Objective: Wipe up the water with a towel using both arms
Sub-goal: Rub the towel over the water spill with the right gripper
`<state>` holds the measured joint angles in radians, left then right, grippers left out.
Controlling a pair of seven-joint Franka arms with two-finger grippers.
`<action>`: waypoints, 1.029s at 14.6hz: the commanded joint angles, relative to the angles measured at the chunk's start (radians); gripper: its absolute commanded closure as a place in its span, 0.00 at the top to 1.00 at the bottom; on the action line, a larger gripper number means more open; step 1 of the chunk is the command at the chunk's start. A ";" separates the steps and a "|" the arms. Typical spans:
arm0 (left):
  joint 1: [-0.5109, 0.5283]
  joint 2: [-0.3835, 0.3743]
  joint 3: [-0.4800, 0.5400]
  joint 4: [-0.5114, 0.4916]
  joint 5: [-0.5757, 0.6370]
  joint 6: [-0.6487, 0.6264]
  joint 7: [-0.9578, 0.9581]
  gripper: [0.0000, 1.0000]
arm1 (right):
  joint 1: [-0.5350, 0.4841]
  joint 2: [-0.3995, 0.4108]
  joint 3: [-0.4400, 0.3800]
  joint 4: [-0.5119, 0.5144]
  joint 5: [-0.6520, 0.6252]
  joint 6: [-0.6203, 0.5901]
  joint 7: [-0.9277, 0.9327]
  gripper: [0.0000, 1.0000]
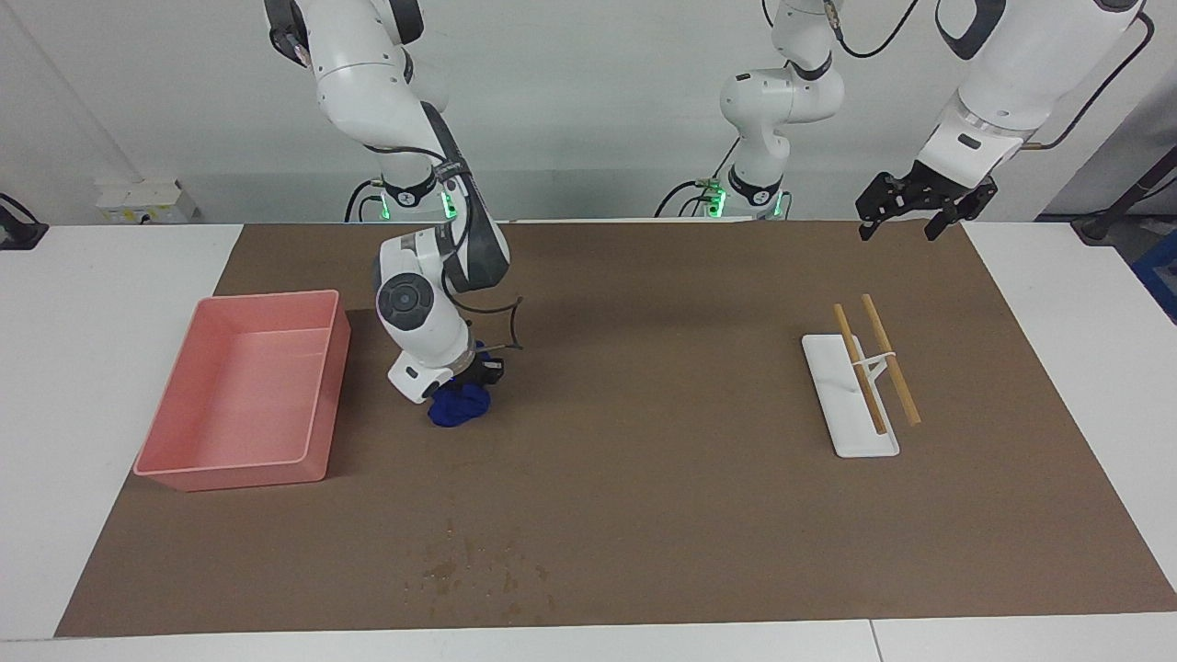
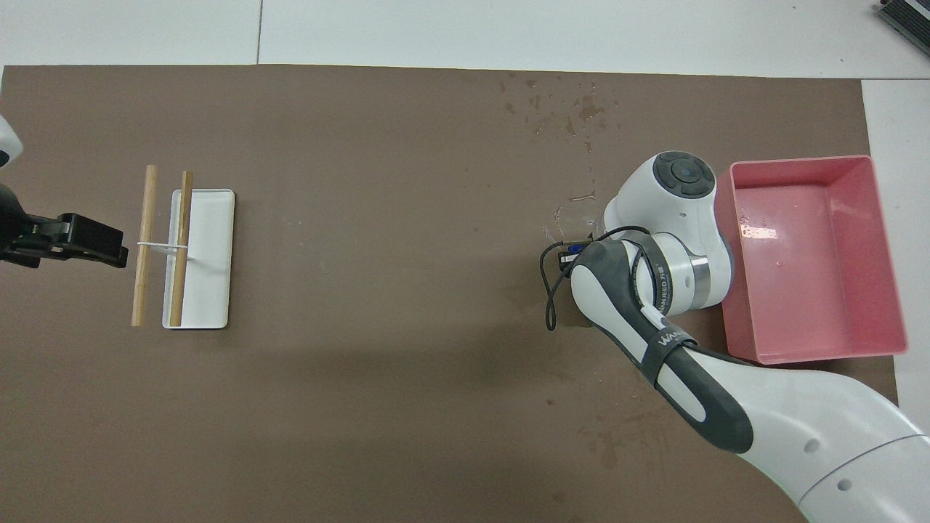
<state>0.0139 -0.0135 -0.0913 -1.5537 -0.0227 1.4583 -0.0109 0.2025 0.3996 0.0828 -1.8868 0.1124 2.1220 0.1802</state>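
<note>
The blue towel lies bunched on the brown mat, beside the pink tray. My right gripper reaches down onto it and is shut on its top. In the overhead view the right arm hides the towel. A faint darker blotch, the water, shows on the mat nearer to the robots than the towel. In the facing view the right arm hides it. My left gripper waits open and empty in the air over the mat's edge at the left arm's end, and it also shows in the overhead view.
The pink tray holds a few drops. A white rack with two wooden rods stands toward the left arm's end. Small sharp dark speckles dot the mat's edge farthest from the robots.
</note>
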 commanded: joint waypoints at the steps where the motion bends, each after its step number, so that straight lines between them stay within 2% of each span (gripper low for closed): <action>1: 0.001 -0.013 0.004 -0.014 -0.011 -0.003 0.009 1.00 | -0.012 0.035 0.000 -0.091 -0.121 0.076 -0.028 0.00; 3: 0.001 -0.014 0.004 -0.014 -0.011 -0.003 0.009 1.00 | -0.015 0.036 0.000 -0.083 -0.236 0.073 -0.083 0.00; 4: 0.001 -0.014 0.005 -0.014 -0.011 -0.003 0.009 1.00 | -0.021 0.030 0.000 -0.074 -0.255 0.056 -0.088 0.00; 7: 0.001 -0.013 0.004 -0.014 -0.011 -0.003 0.011 1.00 | -0.038 -0.010 0.003 -0.037 -0.257 -0.043 -0.099 0.00; 12: 0.001 -0.013 0.004 -0.016 -0.011 -0.003 0.009 1.00 | -0.058 -0.143 0.005 -0.017 -0.247 -0.223 -0.172 0.00; 15: 0.001 -0.014 0.004 -0.014 -0.011 -0.003 0.009 1.00 | -0.068 -0.177 0.005 0.058 -0.241 -0.367 -0.191 0.00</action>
<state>0.0139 -0.0136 -0.0912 -1.5537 -0.0227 1.4583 -0.0109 0.1475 0.2555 0.0792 -1.8716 -0.1196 1.8399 0.0166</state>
